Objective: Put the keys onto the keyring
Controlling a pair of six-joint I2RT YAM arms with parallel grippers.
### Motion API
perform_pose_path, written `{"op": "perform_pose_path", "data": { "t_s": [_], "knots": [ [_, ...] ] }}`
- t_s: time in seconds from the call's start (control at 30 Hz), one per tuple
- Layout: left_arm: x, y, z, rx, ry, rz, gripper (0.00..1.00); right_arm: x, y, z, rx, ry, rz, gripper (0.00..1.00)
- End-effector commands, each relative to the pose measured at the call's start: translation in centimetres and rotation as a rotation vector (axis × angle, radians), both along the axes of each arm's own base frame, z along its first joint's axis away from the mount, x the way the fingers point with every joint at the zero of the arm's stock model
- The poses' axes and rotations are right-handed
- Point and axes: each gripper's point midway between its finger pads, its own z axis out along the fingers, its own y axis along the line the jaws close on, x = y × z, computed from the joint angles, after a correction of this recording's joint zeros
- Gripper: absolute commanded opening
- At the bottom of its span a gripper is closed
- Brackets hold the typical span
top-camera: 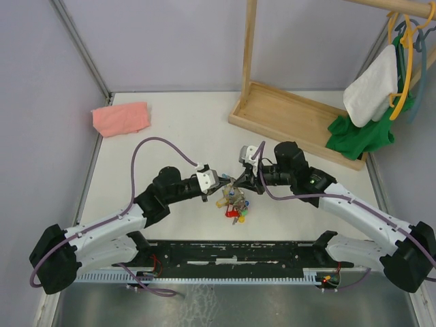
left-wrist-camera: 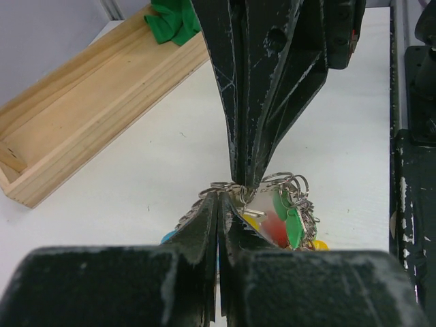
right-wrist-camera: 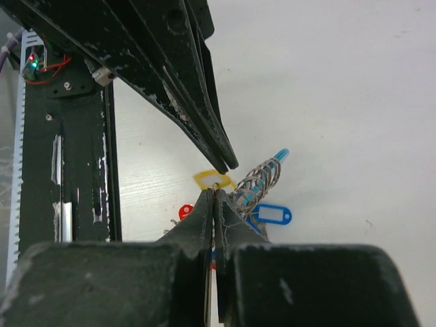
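Note:
My left gripper (top-camera: 223,182) and right gripper (top-camera: 242,179) meet tip to tip near the middle of the table. Both are shut on the keyring (top-camera: 234,188). In the left wrist view my jaws (left-wrist-camera: 223,199) pinch the thin wire rings (left-wrist-camera: 286,182), and the right fingers (left-wrist-camera: 246,136) come down from above. In the right wrist view my jaws (right-wrist-camera: 215,193) are closed on a thin wire loop beside a stack of rings (right-wrist-camera: 260,180). The bunch (top-camera: 235,206) hangs below with green (left-wrist-camera: 293,227), red and yellow (top-camera: 222,202) heads. I cannot tell the two task keys apart from the bunch.
A wooden rack base (top-camera: 300,119) stands at the back right, with green cloth (top-camera: 361,133) and a white cloth on hangers. A pink cloth (top-camera: 121,118) lies at the back left. The black arm mount rail (top-camera: 231,255) runs along the near edge.

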Motion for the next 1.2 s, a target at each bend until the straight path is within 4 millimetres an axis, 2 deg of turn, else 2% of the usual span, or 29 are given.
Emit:
{"op": "perform_pose_path", "data": {
  "t_s": [0.0,0.03,0.1,0.17,0.27,0.33,0.5,0.67,1.17],
  "knots": [
    [-0.5,-0.6,2.0,-0.025,-0.065,-0.052,0.03,0.2,0.4,2.4,0.028,-0.068,0.028,0.01],
    [-0.5,-0.5,1.7,-0.022,-0.061,-0.048,0.07,0.3,0.4,2.6,0.037,-0.078,0.026,0.01],
    [-0.8,-0.2,1.1,-0.026,-0.054,-0.046,0.26,0.3,0.5,3.3,0.065,-0.103,0.027,0.01],
    [-1.4,0.1,0.5,-0.038,-0.049,-0.06,0.38,0.4,0.5,3.8,0.086,-0.13,0.026,0.01],
    [-2.2,0.4,0.4,-0.071,-0.055,-0.088,0.48,0.3,0.5,4.3,0.099,-0.153,0.035,0.01],
    [-2.2,0.5,0.3,-0.083,-0.046,-0.088,0.51,0.1,0.5,4.5,0.106,-0.159,0.045,0.01],
    [-2.1,0.0,-0.4,-0.074,-0.026,-0.119,0.53,-0.6,0.9,5.0,0.137,-0.166,0.093,0.01],
    [-1.8,-0.1,0.3,-0.096,-0.036,-0.138,0.53,-1.1,1.1,4.7,0.138,-0.163,0.128,0.01],
    [-2.1,-0.3,1.9,-0.115,-0.093,-0.22,0.45,-1.5,1.4,4.4,0.139,-0.151,0.17,0.01]
  ]
}}
